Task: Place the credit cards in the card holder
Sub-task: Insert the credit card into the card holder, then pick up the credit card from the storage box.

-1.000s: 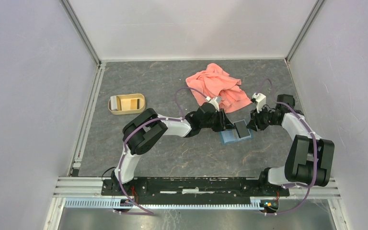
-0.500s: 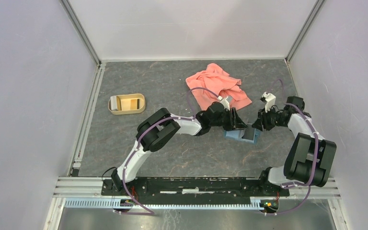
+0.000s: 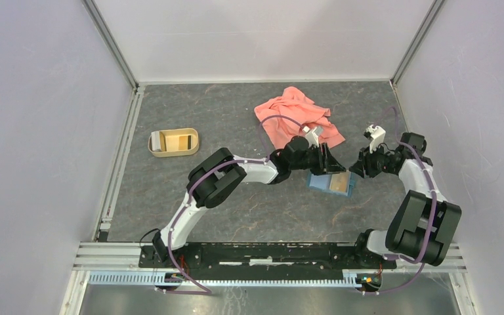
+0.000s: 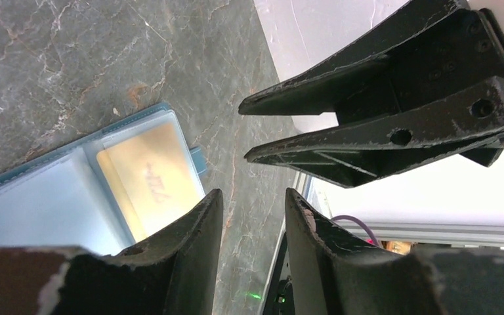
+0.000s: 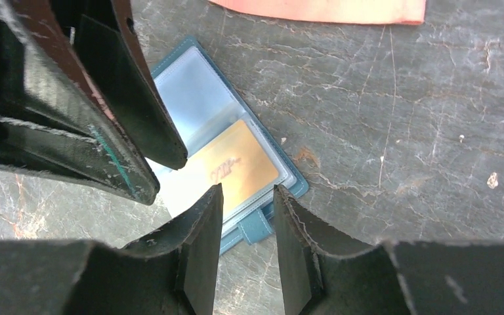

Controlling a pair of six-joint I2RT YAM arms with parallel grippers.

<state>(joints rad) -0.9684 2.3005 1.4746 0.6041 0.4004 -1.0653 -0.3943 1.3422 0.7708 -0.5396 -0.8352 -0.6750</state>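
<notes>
The card holder [image 3: 321, 182] lies open and flat on the table, light blue inside. One orange-gold credit card [image 3: 340, 182] sits in its right clear pocket. It shows in the left wrist view [image 4: 152, 176] and in the right wrist view [image 5: 244, 167]. My left gripper [image 3: 333, 165] hangs just above the holder's far edge, open and empty. My right gripper [image 3: 356, 169] is just right of the holder, open and empty. In the wrist views the left gripper [image 4: 252, 220] and the right gripper [image 5: 247, 200] face each other closely over the holder's strap [image 5: 257, 226].
A salmon-pink cloth [image 3: 298, 118] lies crumpled just behind the two grippers. A tan oval tray [image 3: 173, 142] with flat tan pieces inside stands at the far left. The enclosure walls close in the table's sides and back.
The card holder has shifted right and gone from partly folded up to lying open and flat, with the card showing. Both grippers moved right, and the right one drew back off the holder.
</notes>
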